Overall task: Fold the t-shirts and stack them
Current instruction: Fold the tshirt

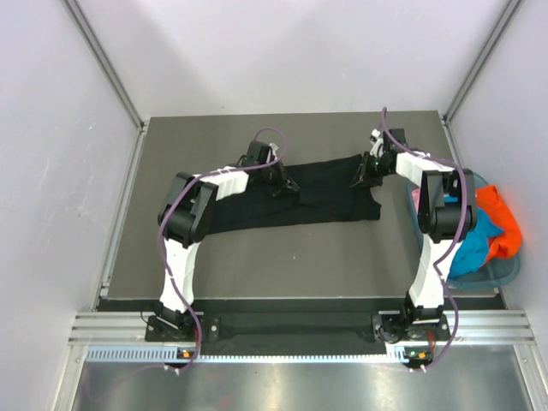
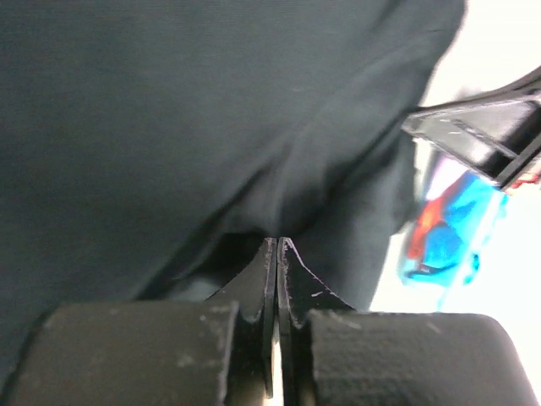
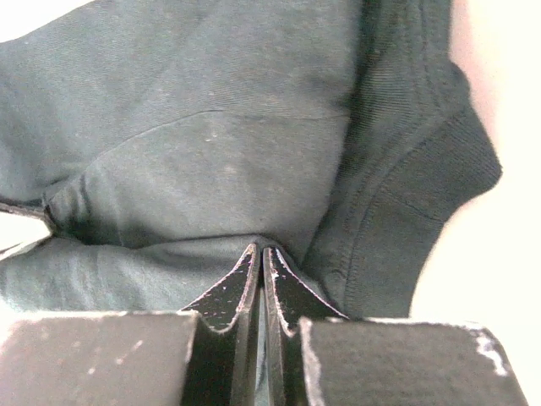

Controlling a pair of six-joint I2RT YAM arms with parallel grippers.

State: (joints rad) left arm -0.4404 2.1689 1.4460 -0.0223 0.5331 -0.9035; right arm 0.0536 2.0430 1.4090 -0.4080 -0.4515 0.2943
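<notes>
Grey table carries the black shirt; left gripper and right gripper pinch it well in from its twelve-o'clock edge, jaws closed, likely for folding.

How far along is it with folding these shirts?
Early on. No finished stack shows. In hand: the black t-shirt lies stretched across the table, and the left gripper and right gripper are each pinched shut on its cloth, apparently mid-fold. Left to do: the teal shirt, orange shirt and pink shirt sit bunched in the basket.
</notes>
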